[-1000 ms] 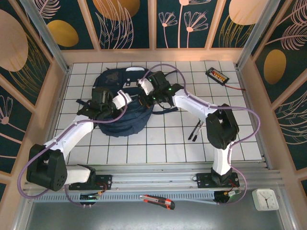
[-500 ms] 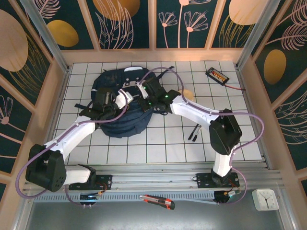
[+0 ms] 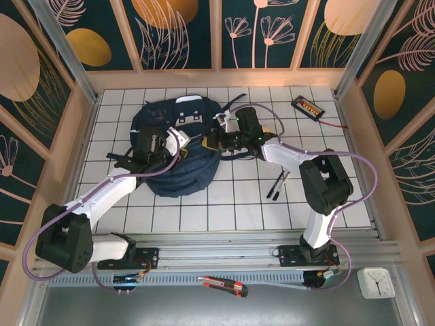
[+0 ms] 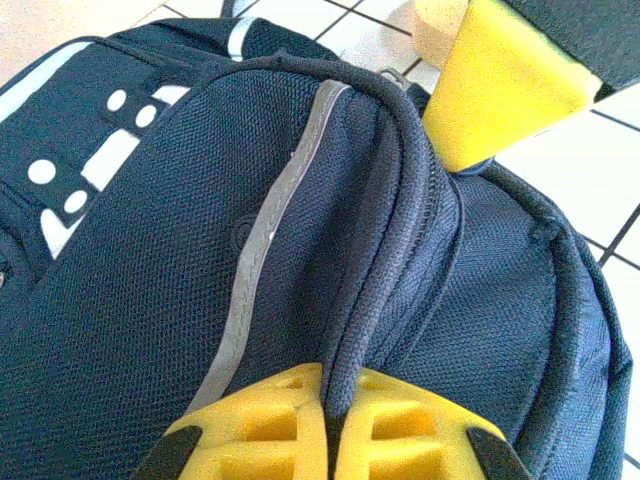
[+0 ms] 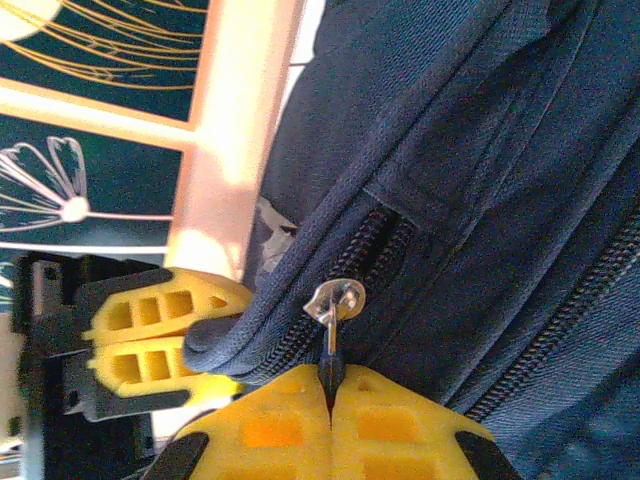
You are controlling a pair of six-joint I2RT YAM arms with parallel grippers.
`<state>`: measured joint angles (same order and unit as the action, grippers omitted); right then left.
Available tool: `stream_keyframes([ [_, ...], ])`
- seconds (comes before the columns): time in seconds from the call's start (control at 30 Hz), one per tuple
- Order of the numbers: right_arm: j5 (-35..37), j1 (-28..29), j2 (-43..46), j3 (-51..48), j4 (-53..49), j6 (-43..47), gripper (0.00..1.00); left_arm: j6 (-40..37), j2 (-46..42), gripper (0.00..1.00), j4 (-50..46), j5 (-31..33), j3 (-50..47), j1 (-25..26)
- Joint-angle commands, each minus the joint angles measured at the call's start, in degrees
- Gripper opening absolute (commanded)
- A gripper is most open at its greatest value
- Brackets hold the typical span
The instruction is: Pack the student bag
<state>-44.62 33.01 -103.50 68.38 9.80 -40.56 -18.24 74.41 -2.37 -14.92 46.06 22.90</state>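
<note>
**A:** From above, your right fingers (image 3: 207,140) have dragged rightward, and the student bag (image 3: 170,170) has stretched after them. I'd say the zip's travelling.

**B:** The bag sits under both sets of fingers, long axis near-to-far, patched end far.

**A:** Left wrist: your left fingers (image 4: 335,400) are clamped on a fabric ridge (image 4: 385,230).

**B:** Right wrist: pinched tight on the zip pull (image 5: 335,298).

Probably a robotics lab test cell: a white gridded counter (image 3: 231,204) boxed in by leaf-patterned panels (image 3: 183,34) on a metal frame, with two robot arms (image 3: 102,197) bolted to a rail (image 3: 217,252) along its near edge.
</note>
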Motion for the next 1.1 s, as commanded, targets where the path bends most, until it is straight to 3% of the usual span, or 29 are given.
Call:
stream_keyframes([
  [0.0, -9.6, 1.5, 2.4, -0.8, 2.8, -1.4, 0.00, 6.8, 1.6, 0.00, 9.2, -1.9, 2.6, 1.7],
  [0.1, 3.9, 2.7, 2.2, 7.5, -24.2, 22.2, 0.00, 9.0, 3.3, 0.00, 8.7, -1.1, 4.7, 1.7],
  [0.17, 12.2, 3.1, 1.5, 10.6, -32.4, 31.1, 0.00, 10.6, 3.8, 0.12, 9.2, -2.4, 5.4, 1.7],
  [0.27, 14.8, 1.2, 1.9, 8.0, -30.3, 35.4, 0.00, 10.9, 3.4, 0.34, 10.7, -4.5, 4.9, 1.7],
  [0.33, 15.5, -0.7, 2.0, 7.1, -28.4, 35.6, 0.00, 8.2, 2.7, 0.62, 8.4, -3.3, 5.3, 1.7],
  [0.4, 13.8, -1.3, 2.6, 7.3, -27.4, 36.9, 0.00, 5.6, 1.8, 0.74, 3.6, -1.6, 6.8, 1.7],
  [0.5, 11.4, -1.3, 3.7, 8.1, -27.4, 40.3, 0.00, -1.3, -0.3, 0.78, -5.4, -2.0, 8.8, 1.7],
  [0.6, 7.2, -1.3, 3.1, 8.4, -28.0, 43.1, 0.00, -8.8, -2.1, 0.76, -13.3, 0.7, 9.3, 1.6],
  [0.8, 9.4, -2.8, 2.0, 9.4, -32.7, 49.6, 0.00, -20.4, -3.4, 0.67, -17.8, 1.2, 7.4, 1.5],
  [1.07, 7.0, -4.3, 3.7, 11.1, -33.1, 50.8, 0.00, -21.1, 0.7, 0.56, -16.1, 1.4, 9.3, 1.5],
])
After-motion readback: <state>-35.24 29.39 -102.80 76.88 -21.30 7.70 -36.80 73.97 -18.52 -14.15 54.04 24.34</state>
